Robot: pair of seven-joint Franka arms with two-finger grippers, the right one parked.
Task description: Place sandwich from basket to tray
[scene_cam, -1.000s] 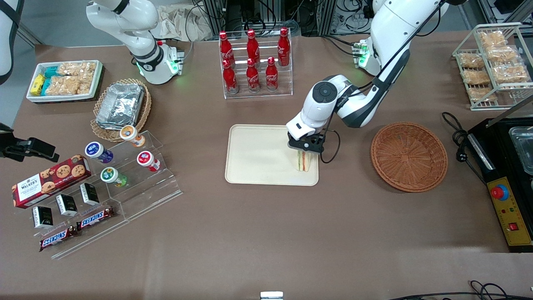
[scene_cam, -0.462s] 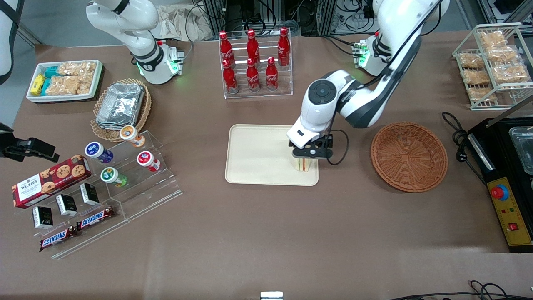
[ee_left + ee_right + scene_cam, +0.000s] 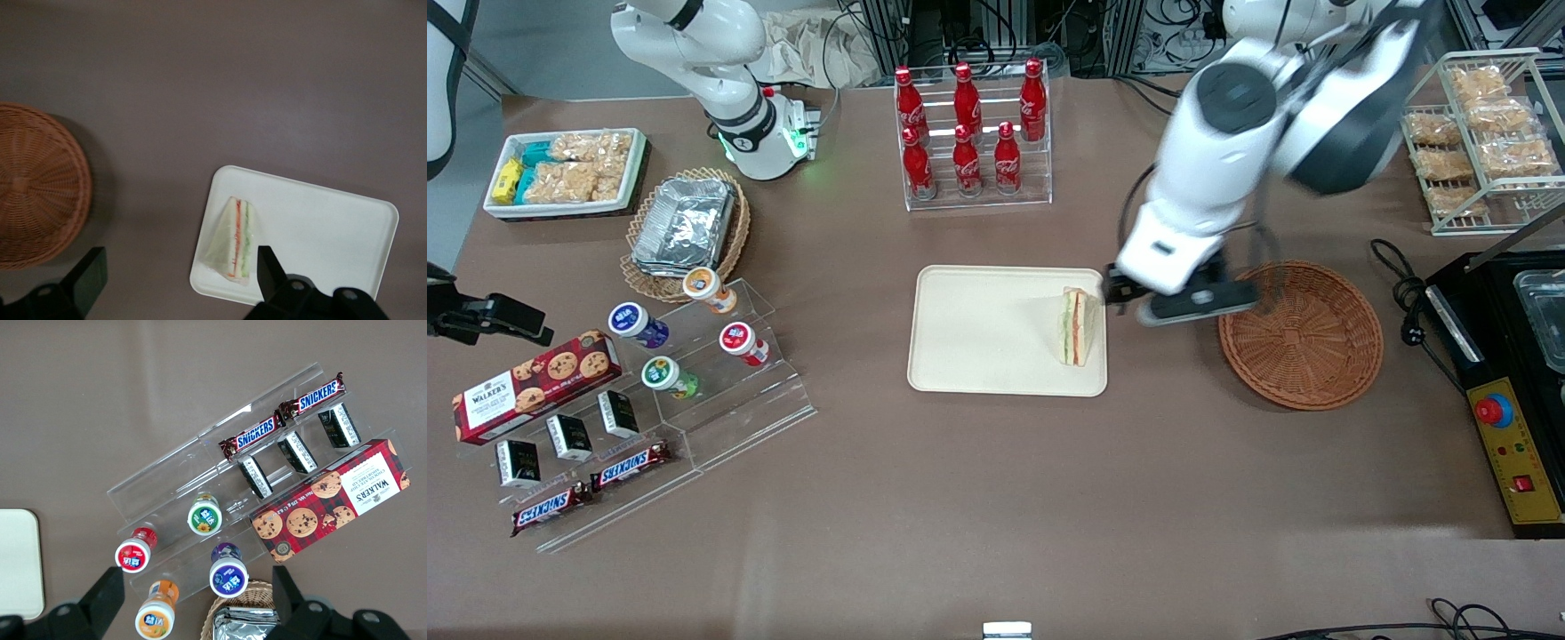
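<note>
While sandwich (image 3: 1075, 326) rests on tray (image 3: 978, 356), hand (image 3: 1183, 302) apparently spread, empty, raised between tray and basket (image 3: 1303, 333).

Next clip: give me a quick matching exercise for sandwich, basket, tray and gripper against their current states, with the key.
Things:
1. sandwich
2. basket
3. tray
4. gripper

States:
A. open, holding nothing, raised between tray and basket
B. holds nothing, toward the working arm's end
C. stands on edge on the tray, near the rim closest to the basket
D. cream, rectangular, bears the sandwich

Pairs: 1-C, 2-B, 3-D, 4-A
</note>
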